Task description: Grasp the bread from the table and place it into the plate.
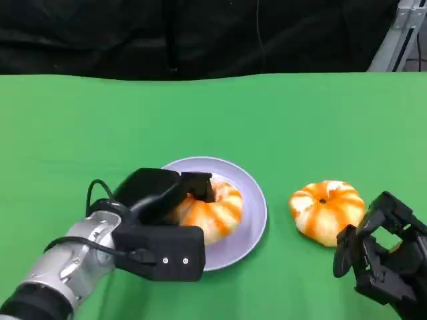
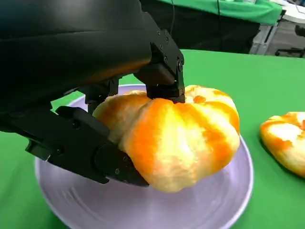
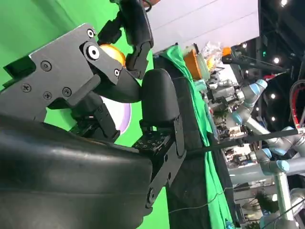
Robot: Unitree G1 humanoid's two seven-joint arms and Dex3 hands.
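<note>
My left hand [image 1: 157, 220] grips an orange-and-cream striped round bread [image 1: 215, 210] over the lavender plate [image 1: 252, 223]. In the left wrist view its fingers [image 2: 102, 152] clasp the bread [image 2: 183, 138] from above and below, low over the plate [image 2: 200, 210]; I cannot tell whether the bread touches it. A second, similar bread [image 1: 327, 210] lies on the green table to the right of the plate. My right hand [image 1: 383, 250] sits just in front and to the right of it, fingers closed and holding nothing. The right wrist view shows that hand [image 3: 95, 119] with a bit of orange bread [image 3: 113, 54] beyond its fingers.
The green tablecloth [image 1: 100, 120] stretches wide around the plate. A black backdrop [image 1: 200, 33] runs along the table's far edge. A metal frame [image 1: 400, 33] stands at the back right. The second bread [image 2: 286, 138] lies close to the plate's rim.
</note>
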